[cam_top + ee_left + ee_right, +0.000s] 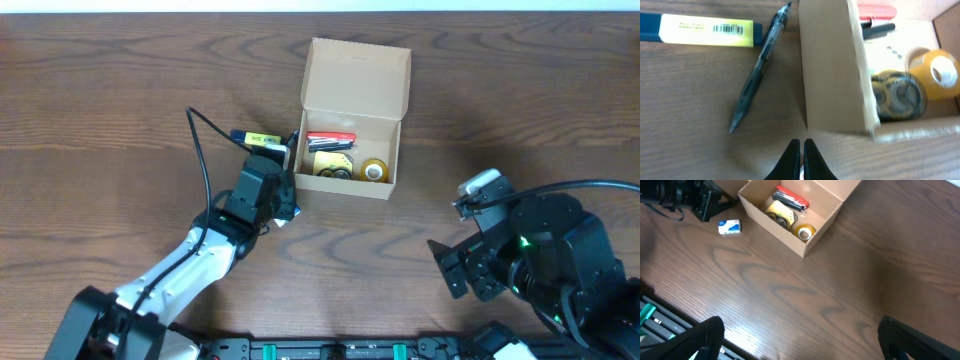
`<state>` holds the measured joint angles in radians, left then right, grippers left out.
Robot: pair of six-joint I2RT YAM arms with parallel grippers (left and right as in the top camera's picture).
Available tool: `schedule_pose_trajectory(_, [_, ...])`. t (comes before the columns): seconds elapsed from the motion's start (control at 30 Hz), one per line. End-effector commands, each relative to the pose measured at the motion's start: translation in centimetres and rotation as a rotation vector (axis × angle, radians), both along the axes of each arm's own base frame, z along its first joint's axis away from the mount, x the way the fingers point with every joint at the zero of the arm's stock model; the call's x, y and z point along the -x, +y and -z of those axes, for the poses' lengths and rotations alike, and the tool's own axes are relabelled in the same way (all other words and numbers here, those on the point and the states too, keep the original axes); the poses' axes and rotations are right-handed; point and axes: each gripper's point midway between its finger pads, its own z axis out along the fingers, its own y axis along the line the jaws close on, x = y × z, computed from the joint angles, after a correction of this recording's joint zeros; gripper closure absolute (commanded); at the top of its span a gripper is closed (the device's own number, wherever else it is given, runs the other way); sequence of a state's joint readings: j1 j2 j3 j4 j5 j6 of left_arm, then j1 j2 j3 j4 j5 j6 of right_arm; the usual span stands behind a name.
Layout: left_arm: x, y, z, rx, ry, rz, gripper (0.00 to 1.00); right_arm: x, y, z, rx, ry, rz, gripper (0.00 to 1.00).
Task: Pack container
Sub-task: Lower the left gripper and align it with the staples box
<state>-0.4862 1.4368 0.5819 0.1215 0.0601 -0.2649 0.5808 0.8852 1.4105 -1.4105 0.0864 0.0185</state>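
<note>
dark wood-grain table [100, 90] fills every view. in the overhead view the container [345, 187] sits in the upper middle of the frame, a plain tan cardboard box with its flap lid open and standing back toward the top edge. inside it lie a red item [330, 137] along the far side, a yellow-and-black roll [897, 95] and an amber roll of tape [940, 72] toward the near wall.

the left gripper [802, 145] is at the lower left of the box, just beside its left wall – its two dark fingers are pressed together with nothing between them. in the left wrist view a dark pen [760, 65] lies slanted on the table just left of the box wall, and a long blue-and-yellow pack [705, 30] with a barcode lies across the upper left of the frame, left of the pen's upper end.

the right gripper [800, 330] is at the lower right of the overhead frame, well apart from the box – its fingers are spread wide and empty. in the right wrist view a small white-and-blue item [730, 226] rests on the table at the upper left, near the left arm.
</note>
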Motion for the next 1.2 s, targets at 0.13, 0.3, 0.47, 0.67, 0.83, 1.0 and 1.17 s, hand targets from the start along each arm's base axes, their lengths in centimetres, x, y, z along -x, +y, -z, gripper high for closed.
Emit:
schedule_pose_trajectory(0.13, [-1.8,-1.3,1.2,0.084,-0.01,-0.045,0.94,-0.2,-0.5,-0.1,-0.002,-0.003,0.034,0.01])
schedule_pose_trajectory(0.3, [-2.8,-2.9,0.6,0.175,-0.048,-0.021,0.94,-0.2,-0.5,-0.1,-0.002,-0.003,0.035,0.01])
schedule_pose_trajectory(0.47, [-3.5,-3.7,-0.4,0.227,-0.087,-0.01,0.94,-0.2,-0.5,-0.1,-0.002,-0.003,0.034,0.01])
schedule_pose_trajectory(0.67, [-3.9,-4.6,-1.6,0.27,-0.124,0.022,0.94,-0.2,-0.5,-0.1,-0.002,-0.003,0.034,0.01])
schedule_pose_trajectory(0.83, [-3.6,-4.7,-1.2,0.249,-0.115,0.049,0.94,-0.2,-0.5,-0.1,-0.002,-0.003,0.035,0.01])
schedule_pose_trajectory(1.0, [-2.1,-4.0,0.1,0.149,-0.075,0.131,0.94,-0.2,-0.5,-0.1,-0.002,-0.003,0.034,0.01])
schedule_pose_trajectory(1.17, [-1.2,-2.7,-1.8,0.047,-0.121,0.197,0.93,-0.2,-0.5,-0.1,-0.002,-0.003,0.035,0.01])
